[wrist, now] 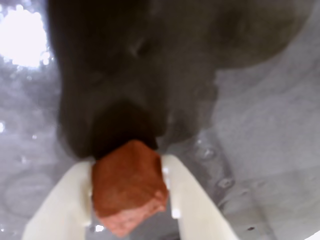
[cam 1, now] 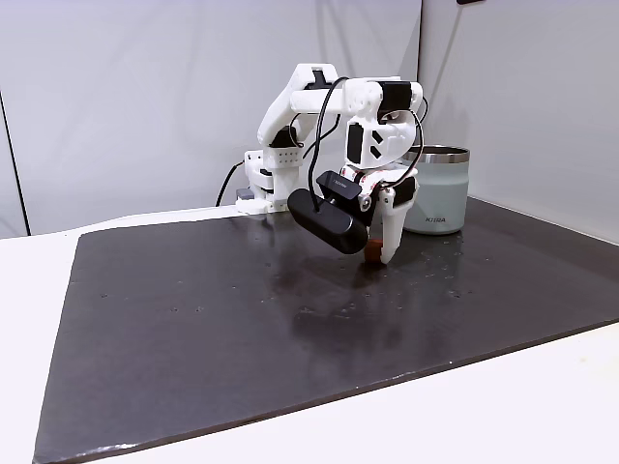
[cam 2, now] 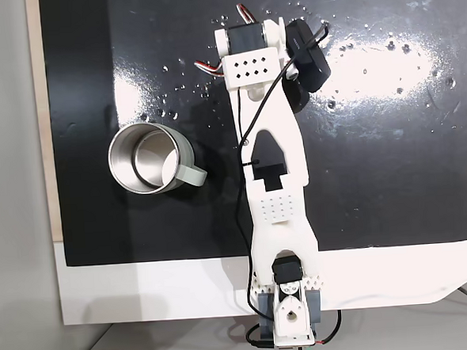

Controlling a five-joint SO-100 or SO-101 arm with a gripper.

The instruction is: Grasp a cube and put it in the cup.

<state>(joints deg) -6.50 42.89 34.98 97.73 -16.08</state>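
The small reddish-brown cube (wrist: 129,186) is clamped between the white pincer (wrist: 131,200) just above the dark surface (cam 1: 242,319); the pale grey-green steel-rimmed cup (cam 1: 437,190) is seen just right in the side fixed view.

cube (wrist: 129,187) between pincer (cam 1: 379,253) fingers, cup (cam 1: 436,189) behind (fixed view)

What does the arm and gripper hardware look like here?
White printed-plastic arm with perforated panels, black servos at the joints, and thin black cables looped along it. The gripper has two plain white fingers. A black oblong camera is mounted at the wrist.
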